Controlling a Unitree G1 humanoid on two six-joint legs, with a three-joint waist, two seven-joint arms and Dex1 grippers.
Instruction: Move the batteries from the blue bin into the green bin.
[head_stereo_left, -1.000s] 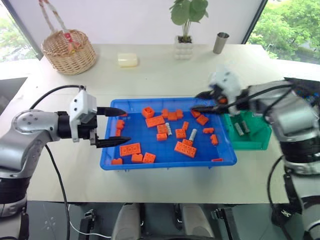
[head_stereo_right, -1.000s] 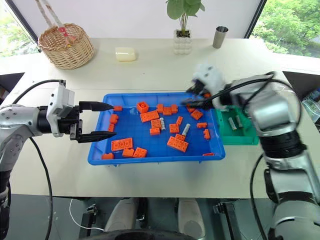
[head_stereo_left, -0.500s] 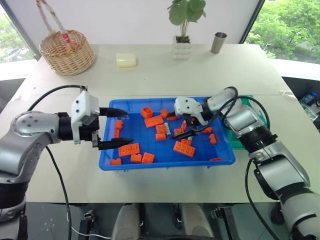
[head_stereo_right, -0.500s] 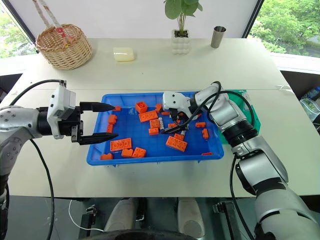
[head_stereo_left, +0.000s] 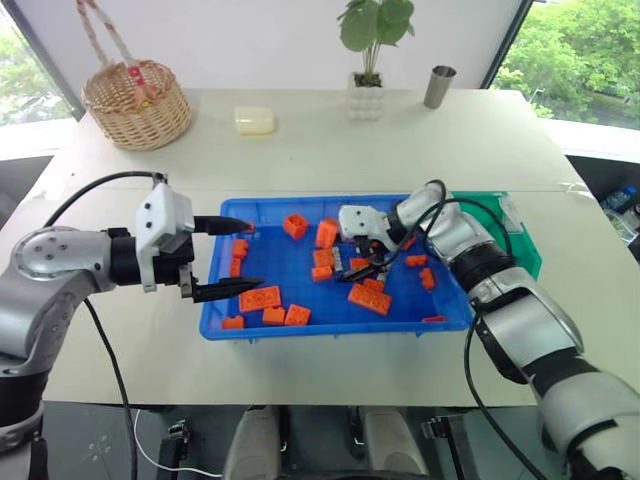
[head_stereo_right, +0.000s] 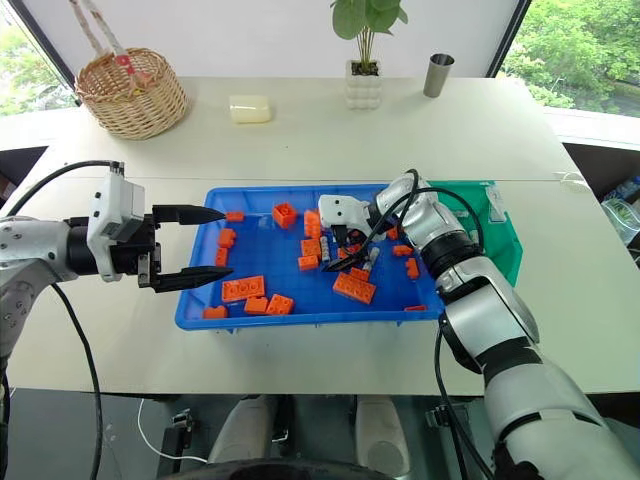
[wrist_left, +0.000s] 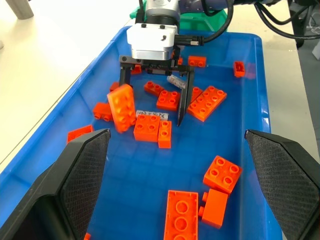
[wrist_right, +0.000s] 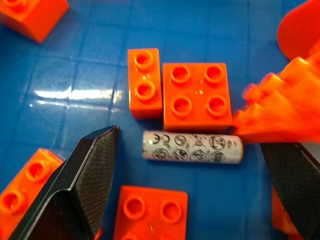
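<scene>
Reaching into the blue bin (head_stereo_left: 330, 325), your right gripper (wrist_right: 192, 187) hangs with its fingers spread wide on either side of 1 battery (wrist_right: 192, 147), which lies flat on the bin floor among orange bricks (head_stereo_left: 370, 298), not gripped. Your left gripper (head_stereo_left: 232, 256) hovers at the bin's left edge, fingers apart and holding nothing. You have the green bin (head_stereo_left: 520, 240) just beside the blue one on its right.

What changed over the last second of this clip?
The right end effector came down into the blue bin, opened, and now straddles a battery without gripping it. One orange brick got tipped up. The left end effector stayed open at the blue bin's left edge.
</scene>
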